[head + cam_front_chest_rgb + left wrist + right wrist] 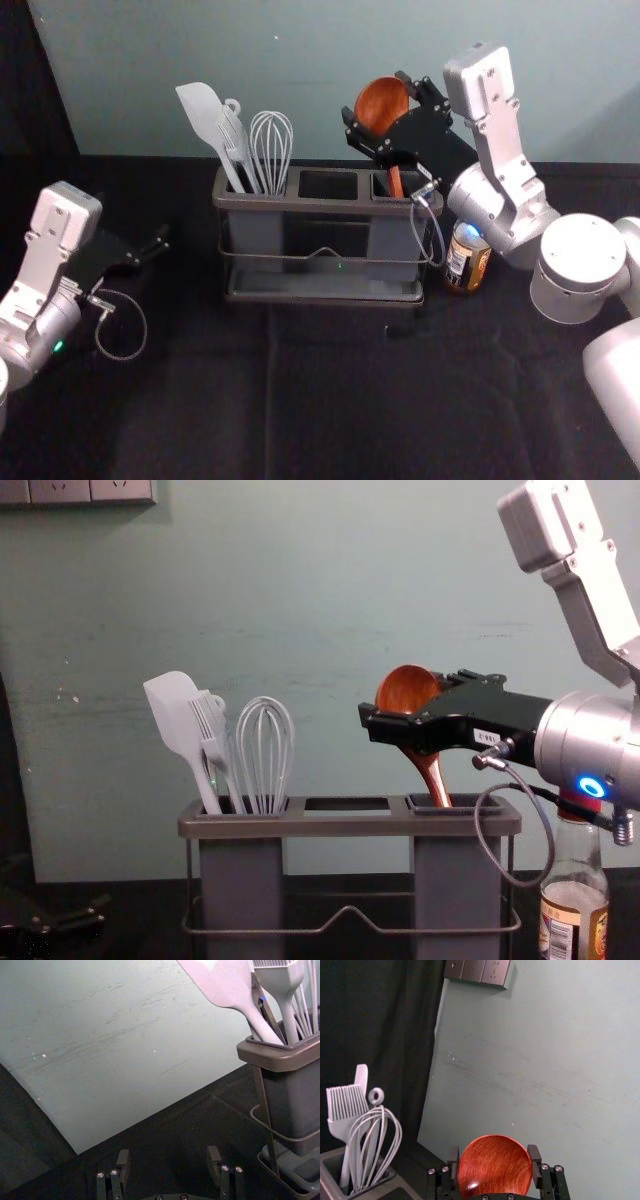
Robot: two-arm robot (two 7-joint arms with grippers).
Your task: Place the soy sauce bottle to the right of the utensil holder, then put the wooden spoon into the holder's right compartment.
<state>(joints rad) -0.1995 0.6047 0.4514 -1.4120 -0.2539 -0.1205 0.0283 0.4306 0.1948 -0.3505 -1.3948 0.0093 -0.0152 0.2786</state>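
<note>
Spoon (381,105) tilts (bowl up) in holder (300,205), bottle (466,262) beside.

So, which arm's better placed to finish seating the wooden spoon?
Right. Its end effector grips the wooden spoon by the bowl, handle already down in the right compartment of the holder. The left end effector is open, empty, off beyond the holder's left end.

likely a lab; black table cloth (400,420); dark curtain (380,1025); sockets (60,490) on a plain grey-green wall (300,580)
</note>
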